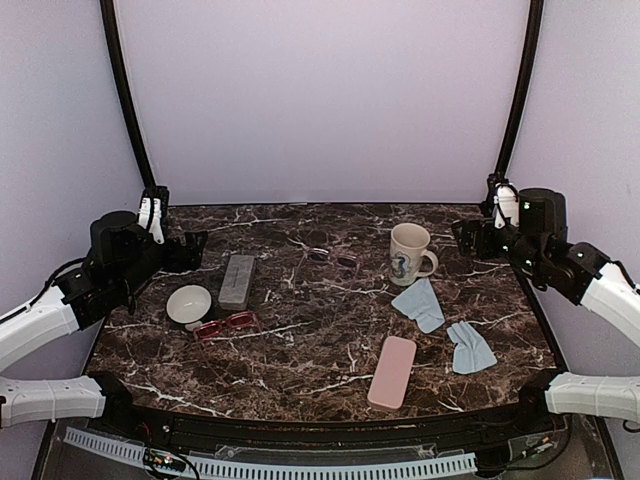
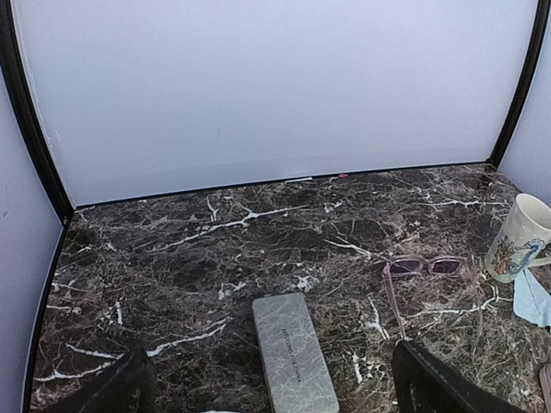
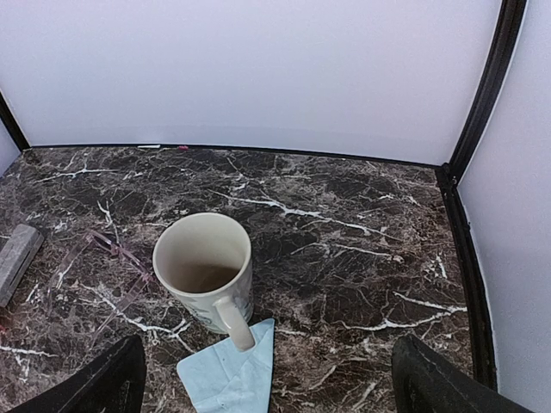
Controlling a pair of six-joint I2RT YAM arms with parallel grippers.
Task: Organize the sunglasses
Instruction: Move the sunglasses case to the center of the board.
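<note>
My left gripper (image 1: 187,250) and right gripper (image 1: 464,237) are both wide open and hold nothing. The red sunglasses (image 1: 226,325) lie just beside the white bowl (image 1: 189,303). The dark sunglasses (image 1: 333,259) lie between the grey case (image 1: 238,280) and the mug (image 1: 408,250). They look thin and flat, so I might slip off them or bump the mug.

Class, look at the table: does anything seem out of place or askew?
Nothing looks spilled or broken. Both sunglasses lie loose, outside the shut grey case and pink case: the red pair beside the white bowl, the thin-framed pair, arms unfolded, near the mug.
</note>
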